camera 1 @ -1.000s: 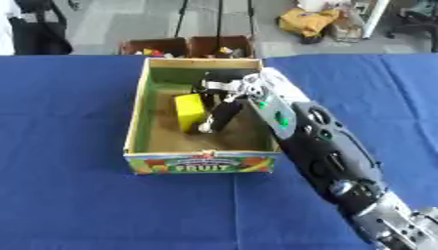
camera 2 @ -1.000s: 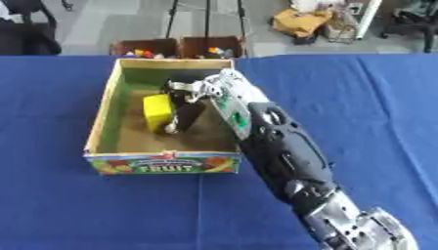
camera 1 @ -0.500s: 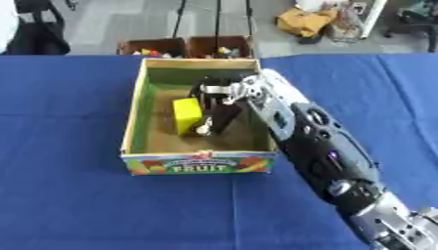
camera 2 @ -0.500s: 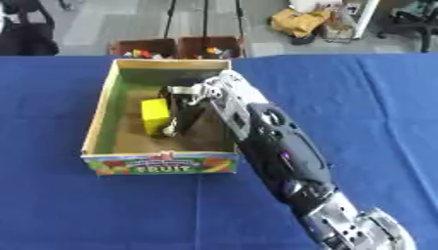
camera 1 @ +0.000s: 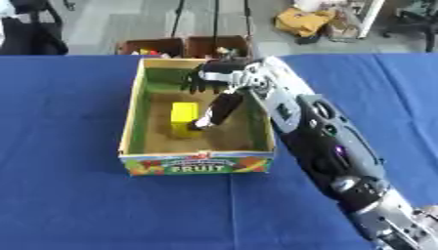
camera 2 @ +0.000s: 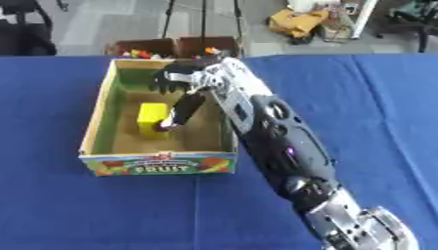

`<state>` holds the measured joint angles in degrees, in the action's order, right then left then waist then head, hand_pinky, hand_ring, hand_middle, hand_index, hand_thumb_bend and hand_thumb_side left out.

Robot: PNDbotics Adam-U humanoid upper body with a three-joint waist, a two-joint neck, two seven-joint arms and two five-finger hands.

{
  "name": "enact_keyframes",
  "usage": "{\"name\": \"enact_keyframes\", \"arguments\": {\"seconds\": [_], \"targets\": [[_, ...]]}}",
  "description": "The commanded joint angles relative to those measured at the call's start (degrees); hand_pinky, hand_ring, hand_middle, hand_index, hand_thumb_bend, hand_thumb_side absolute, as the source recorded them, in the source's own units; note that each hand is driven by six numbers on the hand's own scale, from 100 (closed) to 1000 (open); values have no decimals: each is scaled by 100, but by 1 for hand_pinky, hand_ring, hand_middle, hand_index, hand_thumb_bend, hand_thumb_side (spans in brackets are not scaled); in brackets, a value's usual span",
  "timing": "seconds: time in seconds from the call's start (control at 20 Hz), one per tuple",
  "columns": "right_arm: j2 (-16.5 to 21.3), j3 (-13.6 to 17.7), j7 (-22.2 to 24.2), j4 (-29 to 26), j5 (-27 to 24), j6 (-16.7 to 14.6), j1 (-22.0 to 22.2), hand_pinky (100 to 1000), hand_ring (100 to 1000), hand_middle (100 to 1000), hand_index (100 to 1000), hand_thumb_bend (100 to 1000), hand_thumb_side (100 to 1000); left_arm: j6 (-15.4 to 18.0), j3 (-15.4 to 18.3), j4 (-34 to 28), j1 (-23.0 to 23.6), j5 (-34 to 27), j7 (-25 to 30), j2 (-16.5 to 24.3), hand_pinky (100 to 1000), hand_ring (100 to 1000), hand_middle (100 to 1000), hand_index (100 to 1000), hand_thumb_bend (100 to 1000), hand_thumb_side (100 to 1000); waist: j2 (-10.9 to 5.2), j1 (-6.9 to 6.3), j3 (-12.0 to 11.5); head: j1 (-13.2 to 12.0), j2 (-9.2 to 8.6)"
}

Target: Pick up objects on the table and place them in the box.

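One thing lies inside the open cardboard box with green inner walls and a fruit-print front [camera 1: 133, 132], which sits on the bench covered in blue cloth [camera 1: 60, 195]. A yellow rectangular block [camera 1: 182, 116] rests on the brown floor of the box, nearer its left wall. Just to the block's right a dark, slim, elongated finger of my right hand [camera 1: 216, 110] leans at a slant, its lower end touching or nearly touching the block.

My right hand [camera 1: 214, 75], black with silver joints, hangs over the far part of the box, the arm reaching across the right wall so that whatever it brings drops inside instead of on the cloth. The fingers point down and look spread apart, not curled round anything, so I judge my hand is holding nothing. I cannot tell whether a fingertip touches the block.

No other loose pieces show on the cloth. My left hand shows in neither view.
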<state>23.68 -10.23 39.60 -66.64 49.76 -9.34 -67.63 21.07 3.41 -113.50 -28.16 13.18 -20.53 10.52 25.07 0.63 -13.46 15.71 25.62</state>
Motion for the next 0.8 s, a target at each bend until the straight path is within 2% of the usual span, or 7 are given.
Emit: {"name": "enact_keyframes", "arguments": {"seconds": [0.05,0.2,0.45,0.6,0.8], "targets": [[255,96,-73,-420,-174,68,-165,630,779,736,888,453,472,-21,22,-109,-14,11,-2,88,466,775,840,892,100,1000,-191,36,14,-27,-69],[417,167,-145,-833,-358,180,-126,628,774,731,882,425,495,-24,32,-109,-3,18,-10,97,466,775,840,892,100,1000,-195,12,51,-48,-75],[831,357,-383,-1831,-747,502,102,624,768,721,874,417,505,-21,53,-109,6,35,-33,117,466,775,840,892,100,1000,-188,-24,123,-101,-73],[1173,535,-627,-2588,-1014,763,439,609,755,705,867,433,499,-15,69,-109,4,50,-56,130,467,775,840,891,100,1000,-175,-45,159,-148,-79],[1534,891,-1148,-3648,-1398,1238,1020,597,739,682,860,383,506,-9,88,-109,-1,67,-84,138,466,774,840,890,100,1000,-149,-83,209,-232,-81]]}}
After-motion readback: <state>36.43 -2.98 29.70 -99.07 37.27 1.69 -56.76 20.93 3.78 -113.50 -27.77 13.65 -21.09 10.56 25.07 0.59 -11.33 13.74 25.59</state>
